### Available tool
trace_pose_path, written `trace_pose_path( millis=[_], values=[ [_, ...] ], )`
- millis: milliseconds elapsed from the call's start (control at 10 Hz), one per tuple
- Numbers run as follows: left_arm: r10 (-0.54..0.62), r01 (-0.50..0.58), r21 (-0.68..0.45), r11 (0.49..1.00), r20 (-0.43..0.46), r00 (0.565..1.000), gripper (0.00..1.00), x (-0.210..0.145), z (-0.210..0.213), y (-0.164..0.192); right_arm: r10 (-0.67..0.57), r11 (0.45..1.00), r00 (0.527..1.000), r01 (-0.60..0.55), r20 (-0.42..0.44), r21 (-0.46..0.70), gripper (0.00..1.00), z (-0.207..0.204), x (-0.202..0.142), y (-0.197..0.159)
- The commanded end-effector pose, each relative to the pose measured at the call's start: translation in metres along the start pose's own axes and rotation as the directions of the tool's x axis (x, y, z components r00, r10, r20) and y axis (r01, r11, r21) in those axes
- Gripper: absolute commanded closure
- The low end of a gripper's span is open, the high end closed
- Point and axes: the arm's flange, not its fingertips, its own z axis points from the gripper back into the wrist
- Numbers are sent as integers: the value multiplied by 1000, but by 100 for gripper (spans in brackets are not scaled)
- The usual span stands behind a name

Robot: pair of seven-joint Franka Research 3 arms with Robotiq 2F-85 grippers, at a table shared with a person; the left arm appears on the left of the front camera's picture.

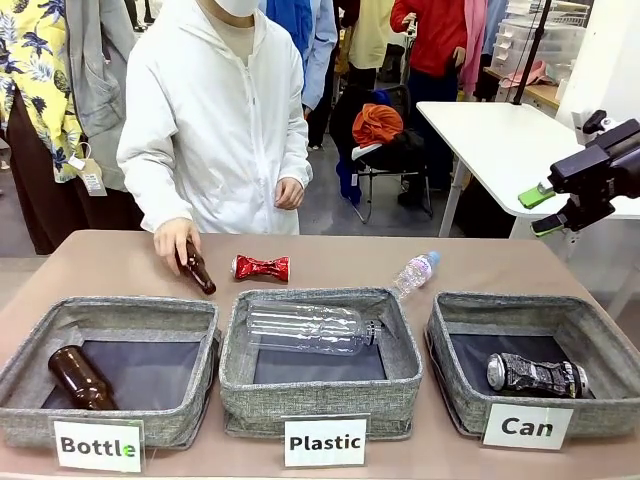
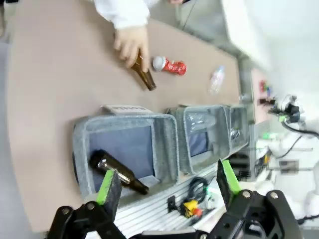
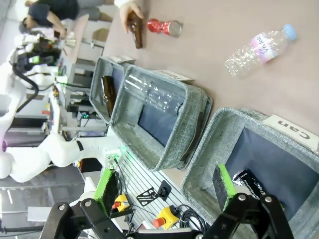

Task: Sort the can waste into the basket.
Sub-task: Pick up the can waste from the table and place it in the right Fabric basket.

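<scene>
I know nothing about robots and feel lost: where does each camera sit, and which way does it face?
Front: fixed between the arms, facing the person across the table; open right end effector shows.
Left wrist: on the left arm, looking past the open left end effector at the Bottle basket.
Right wrist: likewise, past the right end effector at the Can basket.
Shared: the red can.

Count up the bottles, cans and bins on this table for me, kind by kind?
Brown glass bottles: 2
Clear plastic bottles: 2
Crushed metal cans: 2, one shiny red, one dark silver-black
Grey woven-fabric bins: 3
Total: 9
</scene>
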Motion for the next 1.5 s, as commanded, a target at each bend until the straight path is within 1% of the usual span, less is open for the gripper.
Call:
trace_pose_path(
  millis=[0, 100, 200, 300, 400, 500, 600, 700, 800, 900, 1100, 1200, 1300, 1400],
  values=[
    [81, -68, -82, 994, 167, 983, 0, -50, 49, 26, 16, 1000, 1000, -16, -9, 0, 0, 3, -1, 1],
    [142, -115, -129, 985, 224, 964, 0, -70, 66, 46, 16, 1000, 1000, -16, -9, 0, 0, 3, -1, 1],
    [123, -95, -152, 984, 192, 974, 0, -75, 63, 49, 16, 1000, 1000, -16, -9, 0, 0, 3, -1, 1],
    [115, -96, -111, 989, 188, 975, 0, -70, 54, 44, 16, 1000, 1000, -16, -9, 0, 0, 3, -1, 1],
    [75, -63, -96, 993, 133, 988, 0, -58, 37, 34, 16, 1000, 1000, -16, -9, 0, 0, 3, -1, 1],
    [62, -55, -72, 996, 95, 994, 0, -39, 15, 27, 16, 1000, 1000, -16, -9, 0, 0, 3, -1, 1],
    [60, -59, -36, 998, 50, 997, 0, -25, -4, 24, 16, 1000, 1000, -16, -9, 0, 0, 3, -1, 1],
    [78, -78, -25, 997, 20, 997, 0, -17, -12, 27, 16, 1000, 1000, -16, -9, 0, 0, 3, -1, 1],
    [101, -100, -34, 994, 24, 995, 0, -16, -5, 35, 16, 1000, 1000, -16, -9, 0, 0, 3, -1, 1],
    [134, -131, -44, 990, 58, 989, 0, -19, 11, 46, 16, 1000, 1000, -16, -9, 0, 0, 3, -1, 1],
    [200, -184, -110, 977, 158, 967, 0, -47, 56, 71, 16, 1000, 1000, -16, -9, 0, 0, 3, -1, 1],
    [218, -192, -140, 971, 207, 954, 0, -61, 69, 79, 16, 1000, 1000, -16, -9, 0, 0, 3, -1, 1],
    [212, -178, -165, 970, 220, 952, 0, -69, 73, 81, 16, 1000, 1000, -16, -9, 0, 0, 3, -1, 1],
    [213, -183, -145, 972, 225, 951, 0, -72, 70, 81, 16, 1000, 1000, -16, -9, 0, 0, 3, -1, 1]
  ],
)
